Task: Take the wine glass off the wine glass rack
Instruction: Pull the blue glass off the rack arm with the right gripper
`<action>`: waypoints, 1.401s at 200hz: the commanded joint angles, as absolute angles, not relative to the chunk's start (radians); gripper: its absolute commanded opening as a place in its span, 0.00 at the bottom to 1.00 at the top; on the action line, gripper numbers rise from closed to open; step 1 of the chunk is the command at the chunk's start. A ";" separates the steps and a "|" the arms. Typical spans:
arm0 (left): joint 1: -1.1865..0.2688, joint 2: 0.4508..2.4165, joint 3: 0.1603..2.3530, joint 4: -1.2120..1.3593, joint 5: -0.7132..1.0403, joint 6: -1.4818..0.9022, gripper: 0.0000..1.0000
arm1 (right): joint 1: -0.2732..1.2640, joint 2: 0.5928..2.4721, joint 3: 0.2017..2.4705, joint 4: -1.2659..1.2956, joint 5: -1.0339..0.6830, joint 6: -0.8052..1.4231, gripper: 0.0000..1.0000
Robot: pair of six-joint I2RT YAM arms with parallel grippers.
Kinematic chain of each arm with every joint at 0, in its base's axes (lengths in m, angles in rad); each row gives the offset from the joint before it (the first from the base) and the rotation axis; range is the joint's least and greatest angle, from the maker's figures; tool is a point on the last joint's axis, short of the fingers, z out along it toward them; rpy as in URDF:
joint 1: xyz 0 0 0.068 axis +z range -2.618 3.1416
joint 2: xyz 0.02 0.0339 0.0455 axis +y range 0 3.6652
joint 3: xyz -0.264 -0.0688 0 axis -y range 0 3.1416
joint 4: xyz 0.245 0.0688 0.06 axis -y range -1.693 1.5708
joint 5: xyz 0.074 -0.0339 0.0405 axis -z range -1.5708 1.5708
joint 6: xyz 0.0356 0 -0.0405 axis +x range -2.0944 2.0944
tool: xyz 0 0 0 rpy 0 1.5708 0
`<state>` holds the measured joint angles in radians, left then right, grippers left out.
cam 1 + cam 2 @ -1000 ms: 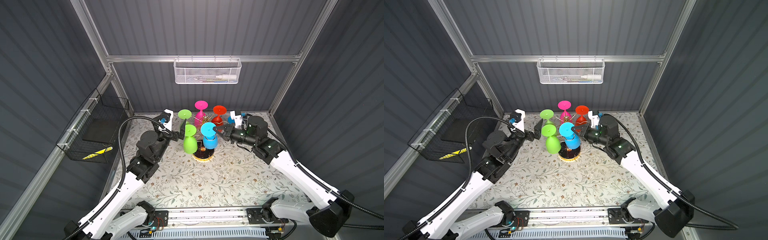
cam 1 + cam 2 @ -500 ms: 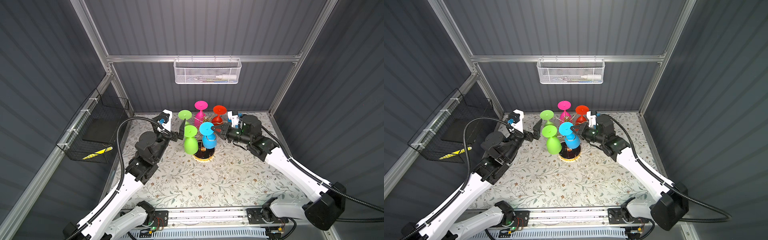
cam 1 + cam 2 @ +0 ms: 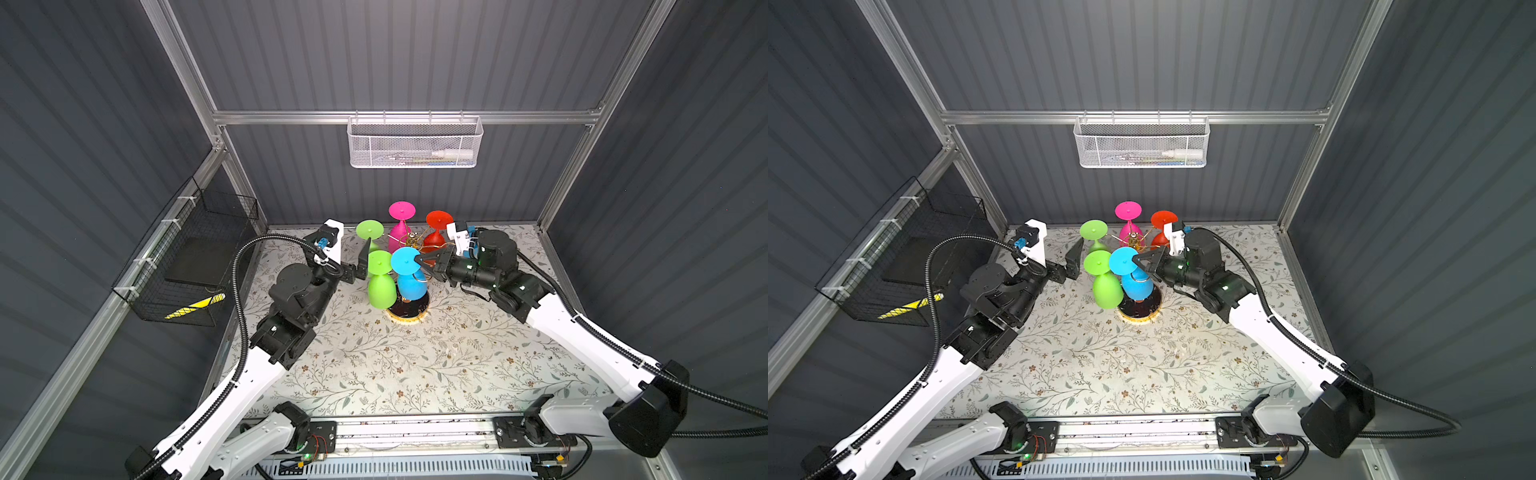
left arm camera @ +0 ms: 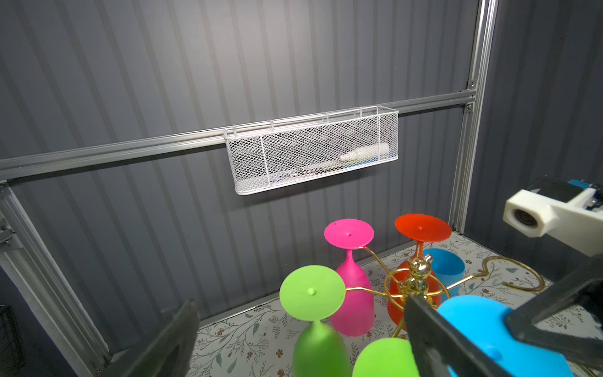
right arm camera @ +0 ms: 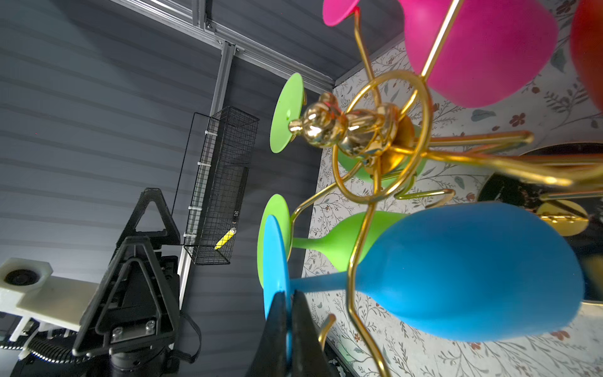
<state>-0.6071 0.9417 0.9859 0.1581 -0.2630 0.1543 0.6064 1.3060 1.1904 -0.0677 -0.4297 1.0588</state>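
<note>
Now, right hand point(image 3: 419, 260) clamped on the blue glass point(image 3: 411, 285) foot, we slide it level off the rack point(image 3: 412, 240); left hand point(image 3: 360, 262) gapes empty.

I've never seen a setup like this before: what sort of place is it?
Probably a robot test booth: two robot arms mounted on a front rail, grey ribbed walls in an aluminium frame, and a wine glass rack on a flowered tabletop.

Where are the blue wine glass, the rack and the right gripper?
blue wine glass point(image 3: 412, 286): in a top view, on its bowl.
wine glass rack point(image 3: 415, 309): in a top view, on its black base.
right gripper point(image 5: 288, 295): right wrist view, between fingertips pinching the blue foot.
</note>
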 commanded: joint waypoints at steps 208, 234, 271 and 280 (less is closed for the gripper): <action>-0.604 1.027 1.063 0.184 -0.276 -0.057 0.98 | 0.633 1.015 1.097 -0.307 -0.431 0.890 0.00; -0.603 1.046 1.113 0.129 -0.238 -0.086 0.94 | 0.627 0.942 1.129 -0.440 -0.357 0.820 0.00; -0.585 1.095 1.254 -0.023 -0.063 -0.131 0.83 | 0.596 0.890 1.156 -0.479 -0.356 0.773 0.00; -0.574 1.111 1.291 -0.061 -0.006 -0.150 0.81 | 0.586 0.888 1.175 -0.484 -0.370 0.757 0.00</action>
<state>-0.5964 1.0863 1.1908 0.0563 -0.1619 -0.0914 0.6067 0.8986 1.1213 -0.4343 -0.3756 0.8303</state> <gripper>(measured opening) 0.831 0.052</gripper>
